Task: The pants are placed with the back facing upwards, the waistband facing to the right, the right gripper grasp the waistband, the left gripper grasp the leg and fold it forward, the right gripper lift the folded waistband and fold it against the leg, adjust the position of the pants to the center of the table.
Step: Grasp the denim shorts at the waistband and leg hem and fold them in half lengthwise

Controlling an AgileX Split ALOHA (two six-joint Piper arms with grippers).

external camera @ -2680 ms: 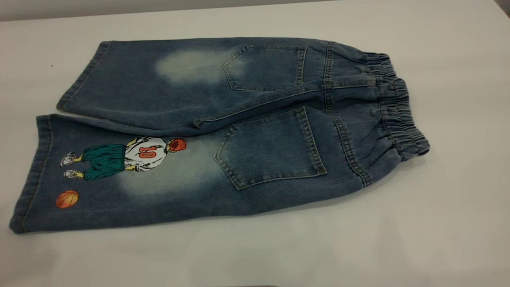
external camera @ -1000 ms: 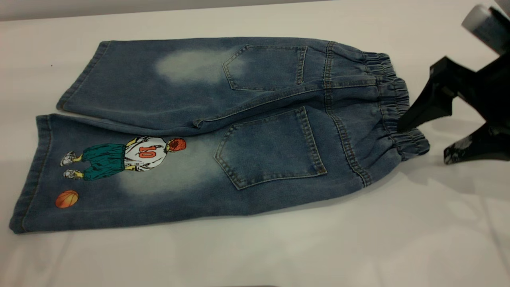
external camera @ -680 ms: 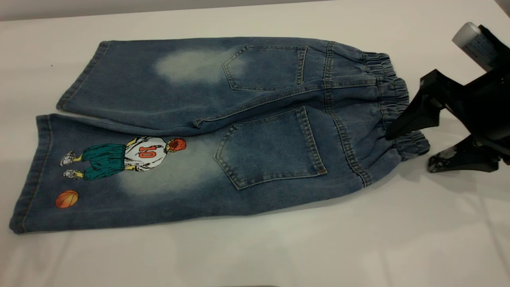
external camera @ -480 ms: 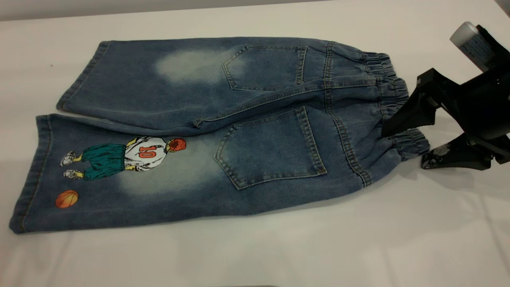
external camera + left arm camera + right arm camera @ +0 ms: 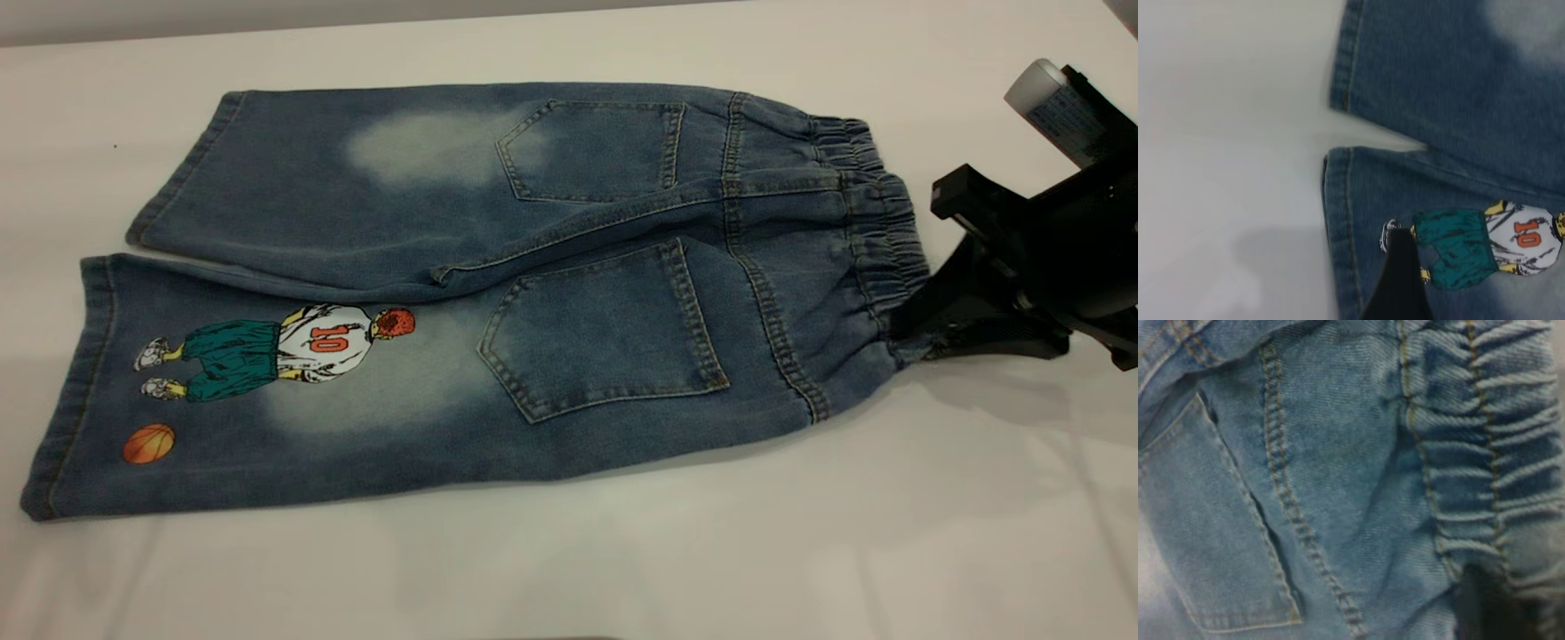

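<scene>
- Pants (image 5: pixel 498 293) are laid flat on the table (image 5: pixel 889 533), back upwards, with the long axis running from the leg hems to the waistband (image 5: pixel 876 236)
- One pair of pants is counted, with two legs, two back pockets and one waistband; two grippers are counted, one in the exterior view and one only in its own wrist view
- The right gripper (image 5: pixel 916 324) is placed at the near corner of the waistband, jaws clenched on the gathered denim there; the pants stretch away from it towards the hems, so a lift would be made along the garment's length
- In the right wrist view the ruched waistband (image 5: pixel 1498 453) is seen close up, with a dark jaw at its edge
- The left gripper (image 5: pixel 1401 280) is held above the printed leg (image 5: pixel 222 391), close to its hem, at the end of the pants opposite the waistband; only one dark jaw is shown, so whether it is spread or closed cannot be told
- The leg hem is judged to be nearer the left gripper, and no grasp on it is seen yet
- The forward fold is judged not yet begun
</scene>
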